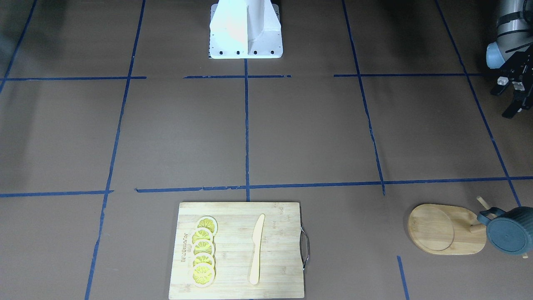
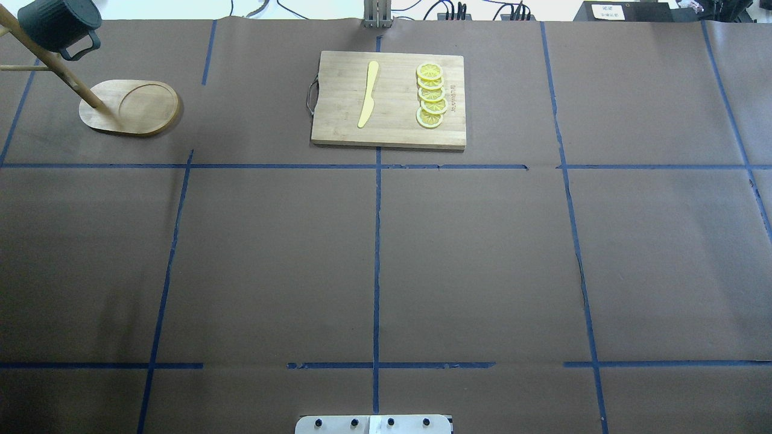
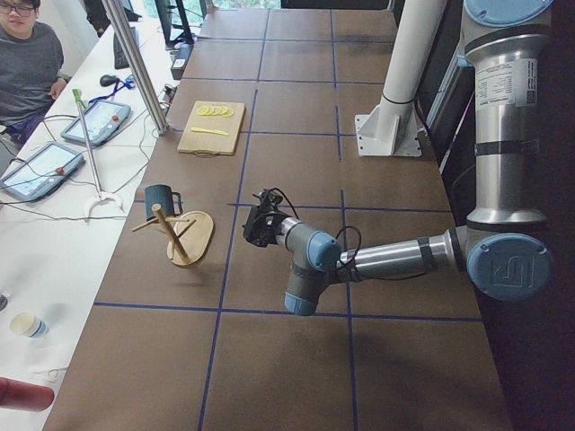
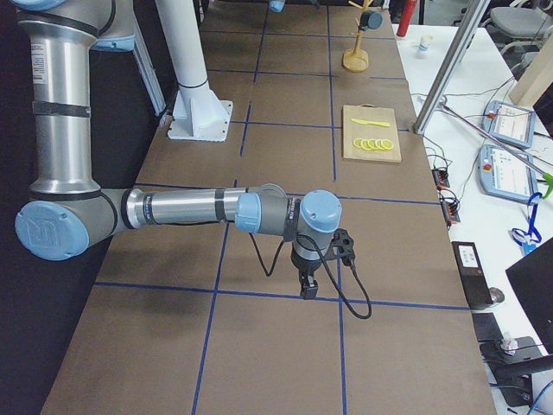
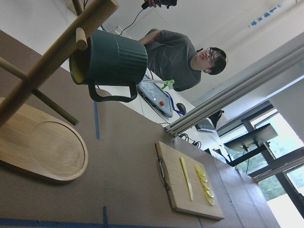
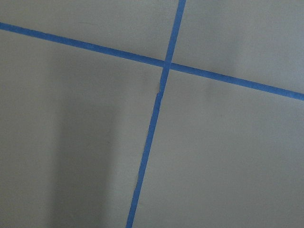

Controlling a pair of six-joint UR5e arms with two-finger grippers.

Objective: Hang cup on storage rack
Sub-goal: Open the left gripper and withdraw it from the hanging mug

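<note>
A brown table marked into squares with blue tape. The cup (image 2: 57, 24) hangs high on the rack (image 2: 139, 108), which stands at the far left corner. The cup's mouth faces the post, and its handle points down and away. The peg passes not through the handle but into the mouth.

The left gripper (image 1: 504, 102) hovers over the left side, well apart from the rack, jaws parted and holding nothing. The right gripper (image 4: 308, 290) hangs over the right side. It is wide open.

We judge the hanging done, so the risk now is disturbance. If the seat on the thin peg is shallow, the cup could slide off. The rack's base sits near the table's left and far edges, so a falling cup might go over the side. A left-arm sweep toward that corner could tip the rack.

A board (image 2: 389, 99) at far centre carries a knife (image 2: 368, 94) and 5 lemon slices (image 2: 431, 96), well apart from the rack. Between it and the robot's base we see only open table, giving both arms room to pull back.
</note>
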